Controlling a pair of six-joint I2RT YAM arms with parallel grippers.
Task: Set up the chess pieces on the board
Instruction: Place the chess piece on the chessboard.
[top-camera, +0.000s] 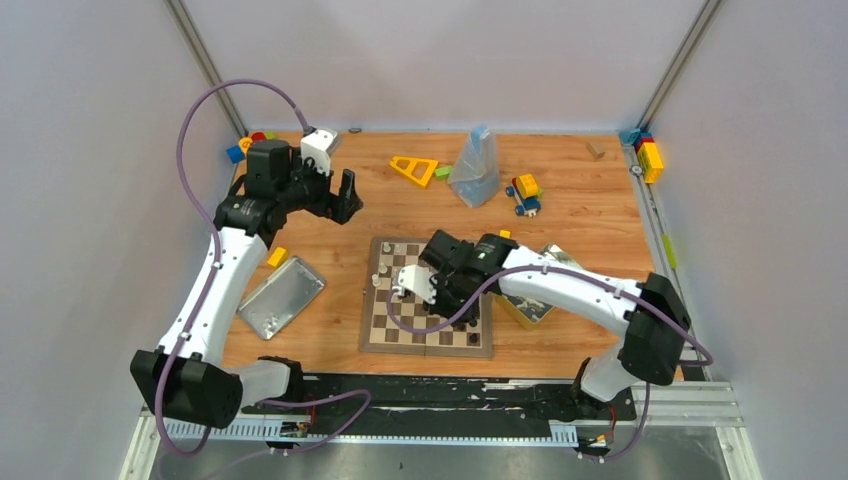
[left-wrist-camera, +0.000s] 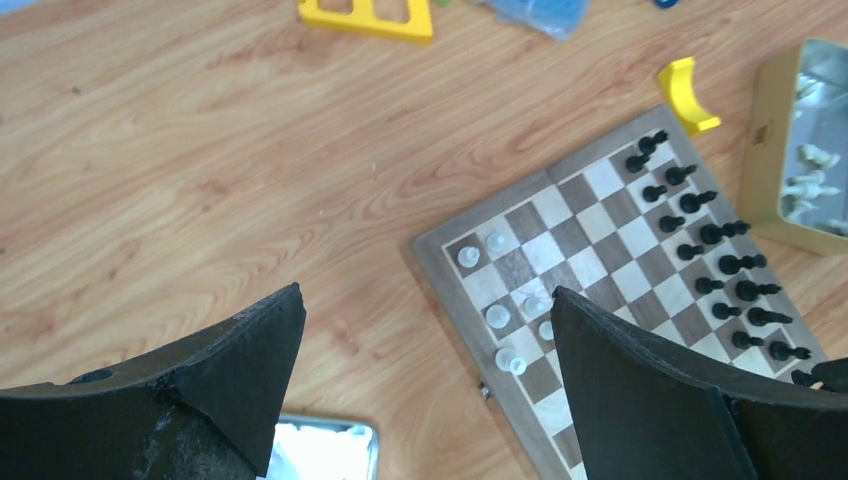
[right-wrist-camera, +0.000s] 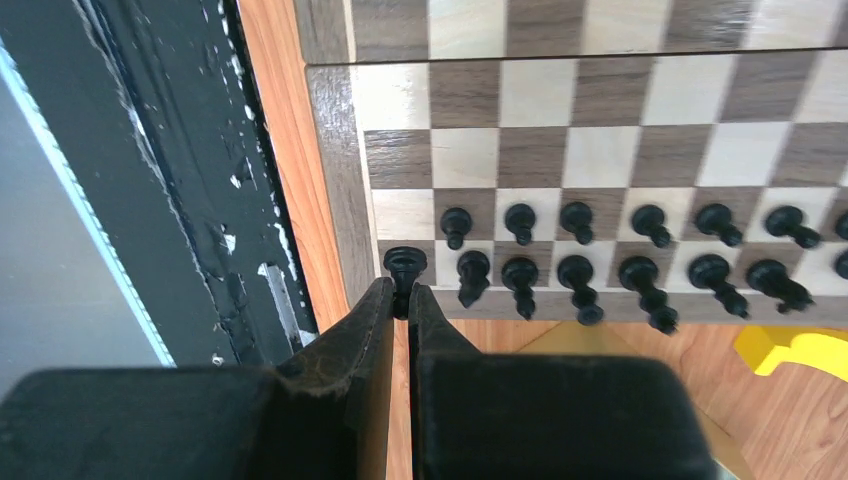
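While the right gripper (right-wrist-camera: 402, 300) pinches a black piece (right-wrist-camera: 403, 264) at the board's (right-wrist-camera: 590, 155) corner and the left gripper (left-wrist-camera: 425, 292) gapes, most whites (left-wrist-camera: 468, 256) seem unplaced.

a robotics lab test cell. plain pale grey wall panels (top-camera: 90, 200) framed by aluminium posts (top-camera: 207, 65) close in a wooden table top (top-camera: 580, 200) on its left, far and right sides. at the near edge, a scuffed black mounting plate (top-camera: 450, 395) and a slotted aluminium rail (top-camera: 400, 432) carry two white robot arms (top-camera: 215, 290) trailing purple cables (top-camera: 190, 120).
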